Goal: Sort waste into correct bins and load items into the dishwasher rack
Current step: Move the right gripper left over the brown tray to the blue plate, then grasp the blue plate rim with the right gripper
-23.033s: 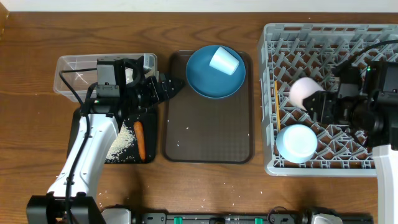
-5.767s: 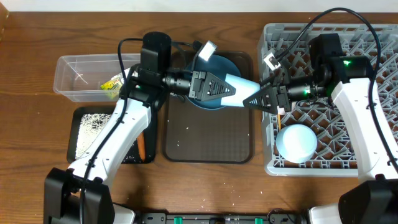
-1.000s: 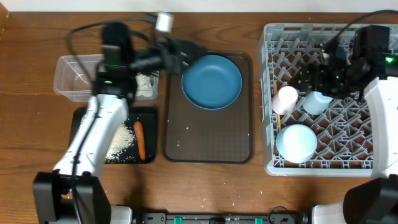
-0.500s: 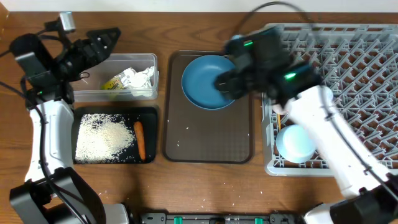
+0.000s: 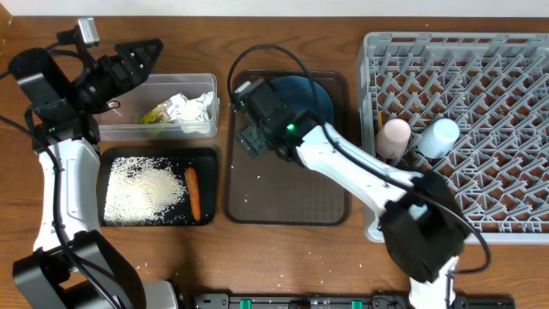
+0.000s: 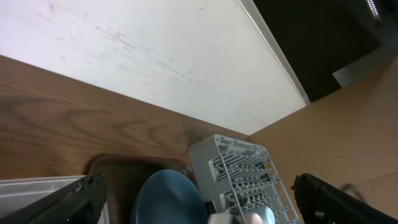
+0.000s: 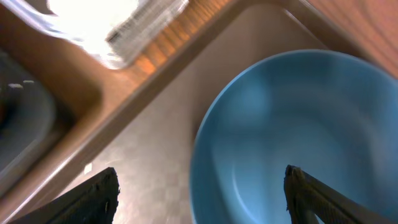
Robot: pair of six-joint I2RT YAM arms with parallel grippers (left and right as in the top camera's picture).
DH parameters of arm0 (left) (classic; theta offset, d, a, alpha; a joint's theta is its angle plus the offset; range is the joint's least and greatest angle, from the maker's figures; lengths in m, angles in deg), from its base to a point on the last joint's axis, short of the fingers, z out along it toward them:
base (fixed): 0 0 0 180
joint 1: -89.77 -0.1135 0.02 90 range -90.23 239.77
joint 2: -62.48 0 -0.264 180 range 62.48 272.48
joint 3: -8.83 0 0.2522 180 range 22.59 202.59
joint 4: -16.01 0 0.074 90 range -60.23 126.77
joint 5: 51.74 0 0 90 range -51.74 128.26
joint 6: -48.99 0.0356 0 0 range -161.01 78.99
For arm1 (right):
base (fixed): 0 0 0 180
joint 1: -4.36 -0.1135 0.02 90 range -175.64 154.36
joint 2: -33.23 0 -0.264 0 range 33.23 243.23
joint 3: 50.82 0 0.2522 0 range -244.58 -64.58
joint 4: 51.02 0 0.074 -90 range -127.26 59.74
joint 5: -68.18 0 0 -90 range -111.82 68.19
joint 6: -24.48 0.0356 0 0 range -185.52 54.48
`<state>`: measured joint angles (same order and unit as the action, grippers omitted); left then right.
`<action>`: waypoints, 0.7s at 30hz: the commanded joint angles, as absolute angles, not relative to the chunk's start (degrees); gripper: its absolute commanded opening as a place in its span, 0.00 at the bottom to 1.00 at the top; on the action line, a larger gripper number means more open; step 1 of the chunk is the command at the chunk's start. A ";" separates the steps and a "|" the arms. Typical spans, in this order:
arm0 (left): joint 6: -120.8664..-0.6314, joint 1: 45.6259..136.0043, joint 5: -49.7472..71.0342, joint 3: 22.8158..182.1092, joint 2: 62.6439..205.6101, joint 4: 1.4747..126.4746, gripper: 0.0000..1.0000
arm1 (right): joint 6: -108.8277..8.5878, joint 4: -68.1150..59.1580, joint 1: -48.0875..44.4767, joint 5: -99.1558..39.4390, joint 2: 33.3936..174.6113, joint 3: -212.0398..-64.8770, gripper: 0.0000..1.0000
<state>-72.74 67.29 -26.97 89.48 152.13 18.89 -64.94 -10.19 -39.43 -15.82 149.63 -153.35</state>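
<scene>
The dark-blue plate point(image 5: 316, 93) lies at the far end of the brown serving tray point(image 5: 287, 184). My right gripper point(image 5: 256, 124) hangs open over the plate's left rim; in the right wrist view that rim point(image 7: 205, 155) runs between the two fingers point(image 7: 93, 196), which hold nothing. My left gripper point(image 5: 137, 51) is raised at the far left above the clear tub point(image 5: 111, 120), open and empty. The tub holds the crumpled wrapper point(image 5: 184, 107). Rice point(image 5: 141, 184) and the carrot piece point(image 5: 192, 193) lie in the black tray point(image 5: 116, 161). The grey rack point(image 5: 480, 77) holds the pink cup point(image 5: 395, 137) and the light-blue cup point(image 5: 436, 137).
My right arm point(image 5: 360, 172) stretches across the serving tray from the rack's near left corner and covers that part of the rack. A few stray rice grains point(image 5: 259, 178) dot the serving tray. The left wrist view looks toward the wall, with the plate point(image 6: 168, 199) and rack point(image 6: 239, 171) low in the frame.
The right gripper has swung left across the plate and come down at its left rim. The left arm, over the tub a second ago, lifted to the far left and now holds still.
</scene>
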 commanded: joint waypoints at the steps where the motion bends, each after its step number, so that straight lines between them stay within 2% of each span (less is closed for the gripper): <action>1: -72.78 67.02 -27.91 90.33 151.16 18.81 0.98 | -65.16 -11.46 -39.56 -13.43 151.44 -153.77 0.82; 8: -72.78 67.02 -27.91 90.33 151.16 18.81 0.98 | -62.43 -11.53 -39.61 -13.70 154.26 -153.77 0.71; 11: -72.78 67.02 -27.91 90.33 151.16 18.81 0.98 | -61.64 -10.85 -39.65 -15.20 154.90 -153.77 0.62; 16: -72.78 67.02 -27.91 90.33 151.16 18.81 0.98 | -60.37 -10.41 -39.83 -17.02 155.18 -153.75 0.56; 19: -72.78 67.02 -27.93 90.33 151.16 18.81 0.98 | -60.37 -10.08 -40.24 -17.37 155.18 -153.75 0.40; 21: -72.78 67.02 -27.91 90.33 151.16 18.81 0.98 | -59.78 -9.12 -40.52 -17.35 155.18 -153.73 0.36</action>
